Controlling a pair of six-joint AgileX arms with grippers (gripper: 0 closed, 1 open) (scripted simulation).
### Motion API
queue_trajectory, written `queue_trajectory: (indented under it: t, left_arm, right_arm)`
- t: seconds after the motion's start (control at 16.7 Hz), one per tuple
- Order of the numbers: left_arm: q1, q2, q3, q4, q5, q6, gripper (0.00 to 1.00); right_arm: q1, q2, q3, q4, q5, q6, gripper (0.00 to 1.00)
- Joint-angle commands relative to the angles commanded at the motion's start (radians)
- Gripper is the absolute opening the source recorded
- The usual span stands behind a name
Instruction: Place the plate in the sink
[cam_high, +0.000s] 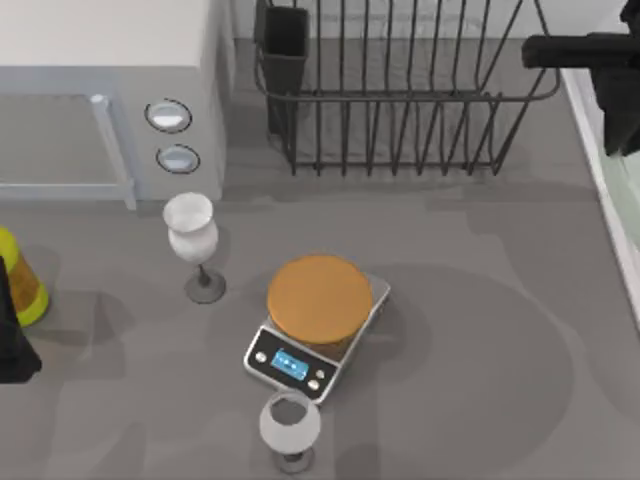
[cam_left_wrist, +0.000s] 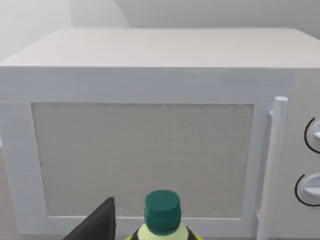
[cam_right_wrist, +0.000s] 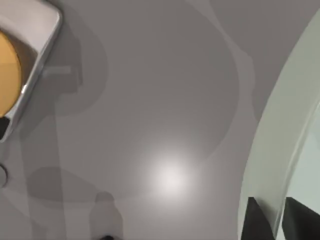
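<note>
The plate (cam_high: 622, 215) is a pale mint-green disc with a raised rim, cut off by the right edge of the top view. In the right wrist view the plate (cam_right_wrist: 280, 125) curves along one side above the grey table. My right gripper (cam_high: 620, 115) hangs at the far right by the dish rack, shut on the plate's rim. Its dark fingers (cam_right_wrist: 257, 222) stand on either side of the rim, the right gripper (cam_right_wrist: 277, 222) closed over it. A large round shadow lies on the table. The sink's white edge is in view at the right. My left gripper (cam_high: 12, 335) is parked at the left edge.
A silver scale with an orange-brown disc (cam_high: 318, 300) sits mid-table between two wine glasses (cam_high: 190, 235) (cam_high: 290, 425). A black wire dish rack (cam_high: 400, 90) stands at the back, a microwave (cam_high: 100, 90) at back left, and a yellow bottle (cam_high: 15, 275) with a green cap (cam_left_wrist: 161, 210) beside the left arm.
</note>
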Motion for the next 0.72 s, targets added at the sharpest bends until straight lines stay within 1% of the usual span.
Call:
queue_trajectory:
  t: [0.3, 0.42, 0.54, 0.72]
  left_arm:
    - [0.000, 0.000, 0.000, 0.000, 0.000, 0.000, 1.00]
    - [0.000, 0.000, 0.000, 0.000, 0.000, 0.000, 1.00]
    - [0.000, 0.000, 0.000, 0.000, 0.000, 0.000, 1.00]
    - [0.000, 0.000, 0.000, 0.000, 0.000, 0.000, 1.00]
  right_arm:
    - [0.004, 0.005, 0.000, 0.002, 0.000, 0.000, 0.00]
    - [-0.018, 0.040, 0.034, -0.005, 0.000, -0.022, 0.00]
    - [-0.063, 0.117, 0.111, -0.017, 0.000, -0.066, 0.00]
    - [-0.159, 0.312, 0.304, -0.039, 0.000, -0.161, 0.00]
